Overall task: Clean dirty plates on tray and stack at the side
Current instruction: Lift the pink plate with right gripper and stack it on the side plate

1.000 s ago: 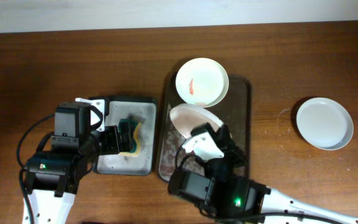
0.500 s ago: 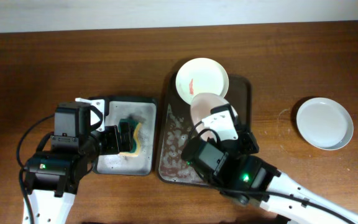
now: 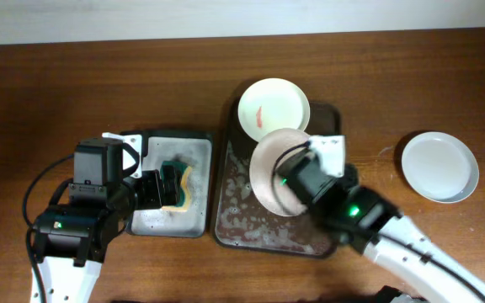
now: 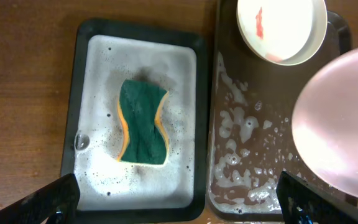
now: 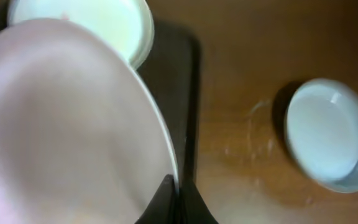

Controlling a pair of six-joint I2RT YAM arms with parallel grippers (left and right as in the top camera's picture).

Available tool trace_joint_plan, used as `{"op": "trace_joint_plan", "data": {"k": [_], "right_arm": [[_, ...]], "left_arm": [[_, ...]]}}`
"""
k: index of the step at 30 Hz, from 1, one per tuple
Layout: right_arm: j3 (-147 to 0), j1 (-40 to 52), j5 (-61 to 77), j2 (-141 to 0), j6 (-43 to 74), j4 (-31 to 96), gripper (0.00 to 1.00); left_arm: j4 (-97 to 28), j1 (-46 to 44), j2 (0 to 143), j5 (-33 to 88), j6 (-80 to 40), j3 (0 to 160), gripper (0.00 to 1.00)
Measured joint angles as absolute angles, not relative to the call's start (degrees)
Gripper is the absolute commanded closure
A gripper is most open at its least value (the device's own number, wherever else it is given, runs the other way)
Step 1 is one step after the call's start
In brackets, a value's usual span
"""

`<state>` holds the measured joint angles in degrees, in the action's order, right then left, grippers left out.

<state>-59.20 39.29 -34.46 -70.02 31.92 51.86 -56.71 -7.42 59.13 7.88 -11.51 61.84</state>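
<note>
The right gripper [image 5: 179, 198] is pinching the rim of the pink plate [image 3: 266, 172]. Its two fingers are squeezed close together on the plate's edge. The pink plate is hanging in the air above the brown tray [image 3: 230, 215], over the half near the tray's right edge. It is looking tipped, not flat. In the right wrist view the pink plate is filling most of the left side, and it is blurry there.

Below it, the brown tray is sitting in the middle of the table [image 3: 74, 84]. Its floor is shining wet, with white soap bubbles on it. The white bowl [image 3: 274, 108] is lying at the far edge of the brown tray, and a small red smear is showing inside it. The pink plate's edge is sitting just in front of the white bowl in the overhead view.

Another pale plate [image 3: 439, 166] is resting alone on the bare wood near the table's right edge, well apart from the brown tray.

The left gripper [image 4: 179, 208] is hovering over the small grey tray [image 4: 82, 93], which is lying just beside the brown tray's left edge. Its fingers are spread wide and are holding nothing. A green and yellow sponge [image 4: 142, 121] is lying in the soapy middle of the small grey tray.
</note>
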Motion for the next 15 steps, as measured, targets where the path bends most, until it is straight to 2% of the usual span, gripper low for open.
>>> {"op": "trace_joint_plan", "data": {"k": [3,8,12,15], "right_arm": [[-59.2,24.9,-19.9,-70.0,31.9,51.7,0.96],[-59.2,-5.8,3.0,-70.0,30.0,49.4,0.96],[-59.2,-24.8,10.2,-72.4,29.5,45.1,0.96],[-59.2,-33.6,10.2,-77.3,30.3,40.8,0.96]], "left_arm": [[-56.6,-7.4,59.1,7.9,-11.5,61.8,0.01],[-56.6,-7.4,59.1,7.9,-11.5,61.8,0.01],[-56.7,-7.4,59.1,7.9,-11.5,61.8,0.01],[-56.6,-7.4,59.1,7.8,-11.5,61.8,0.01]]}}
